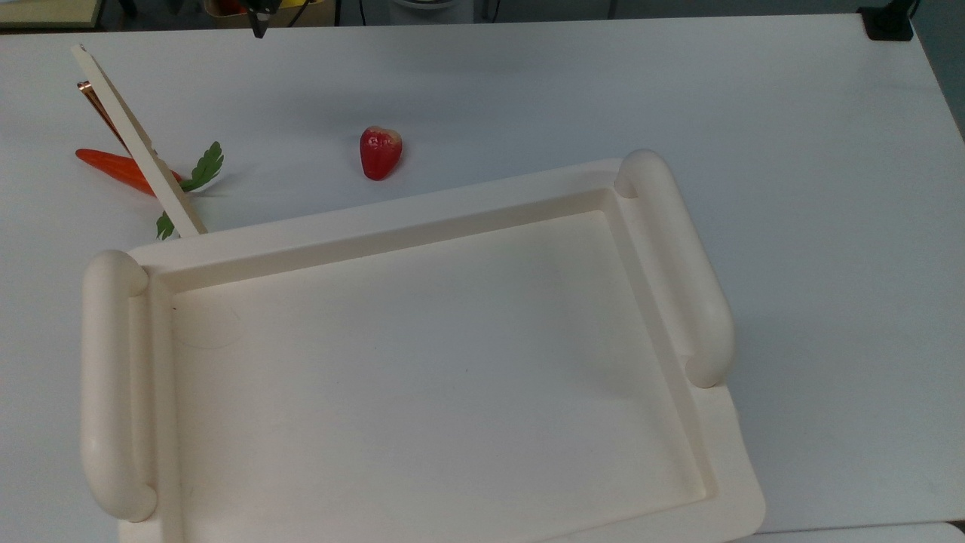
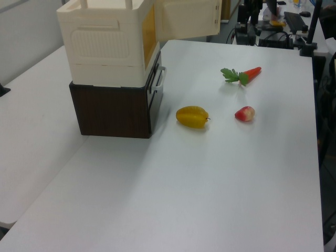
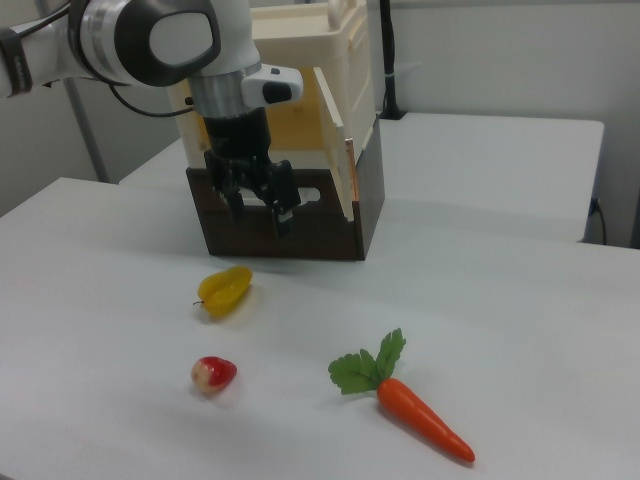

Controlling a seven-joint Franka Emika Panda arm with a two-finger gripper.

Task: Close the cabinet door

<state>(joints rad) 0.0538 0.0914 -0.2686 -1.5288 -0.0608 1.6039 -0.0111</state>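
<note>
The cream-white cabinet (image 1: pixel 422 226) stands on a dark brown base (image 2: pixel 113 110). Its cabinet door (image 1: pixel 136 139) is swung open and shows edge-wise at the top view's upper left, with a copper handle (image 1: pixel 92 99) on its outer side. The left view has the door (image 2: pixel 186 18) sticking out to the right of the cabinet (image 2: pixel 105 47). In the right view my gripper (image 3: pixel 260 212) hangs open and empty in front of the cabinet opening, just left of the door (image 3: pixel 335 150). The gripper's tip (image 1: pixel 260 24) pokes in at the top view's upper edge.
On the white table lie a carrot (image 3: pixel 420 420) with green leaves, a small red fruit (image 3: pixel 213 373) and a yellow fruit (image 3: pixel 225 288). In the top view the carrot (image 1: pixel 113 167) lies partly under the door and the red fruit (image 1: pixel 379 152) sits beside the cabinet.
</note>
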